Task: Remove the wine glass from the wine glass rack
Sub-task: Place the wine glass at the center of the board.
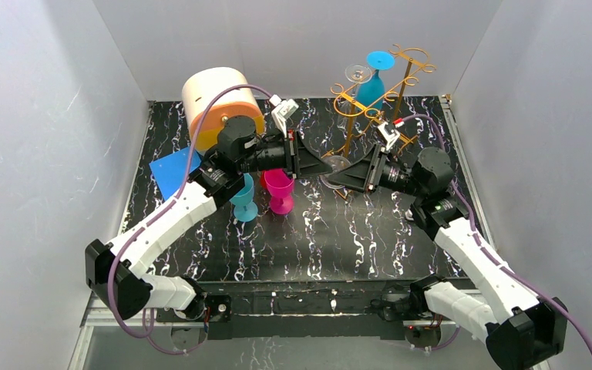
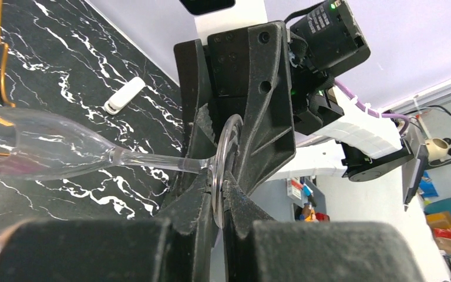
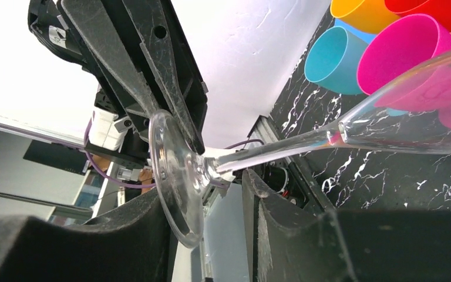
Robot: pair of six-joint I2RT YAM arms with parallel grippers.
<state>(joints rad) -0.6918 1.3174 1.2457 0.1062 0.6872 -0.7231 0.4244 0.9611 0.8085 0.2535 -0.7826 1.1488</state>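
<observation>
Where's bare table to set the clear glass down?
Widest bare patch: the near half of the table, bordered by the pink cup and teal cup behind, the near edge in front. A smaller gap lies at the back between the drum and the rack. Crowded: back left around the cups, back right by the rack.

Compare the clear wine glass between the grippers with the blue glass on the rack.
The clear wine glass is see-through; the blue glass is opaque. The clear one is held upside down, its foot pinched in the left gripper; the blue one hangs foot-up from the wine glass rack. Both are stemmed.
</observation>
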